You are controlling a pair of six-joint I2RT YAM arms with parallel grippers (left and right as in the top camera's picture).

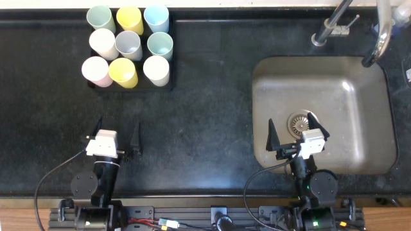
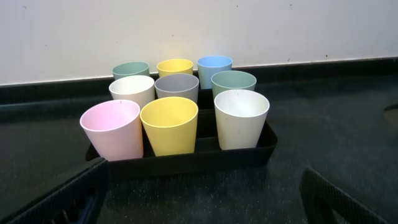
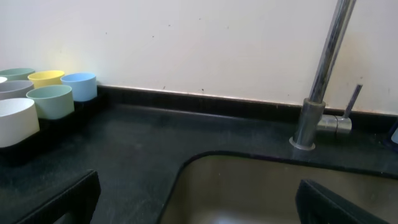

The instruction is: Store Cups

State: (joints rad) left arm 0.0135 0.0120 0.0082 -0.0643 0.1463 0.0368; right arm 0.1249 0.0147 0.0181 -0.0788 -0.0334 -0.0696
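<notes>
Several upright plastic cups stand in a black tray (image 1: 96, 87) (image 2: 186, 160) at the back left of the dark counter. The front row holds a pink cup (image 1: 95, 70) (image 2: 113, 129), a yellow cup (image 1: 122, 72) (image 2: 170, 124) and a white cup (image 1: 157, 70) (image 2: 241, 118). Behind them are white, grey, green, yellow and blue cups. My left gripper (image 1: 117, 135) (image 2: 202, 193) is open on the near side of the tray, empty. My right gripper (image 1: 294, 128) (image 3: 199, 199) is open above the sink's near edge, empty.
A steel sink (image 1: 321, 77) (image 3: 249, 186) fills the right side, with a drain (image 1: 299, 122). A faucet (image 1: 334, 25) (image 3: 320, 87) stands behind it by the wall. Bare dark counter (image 1: 205, 109) lies between tray and sink.
</notes>
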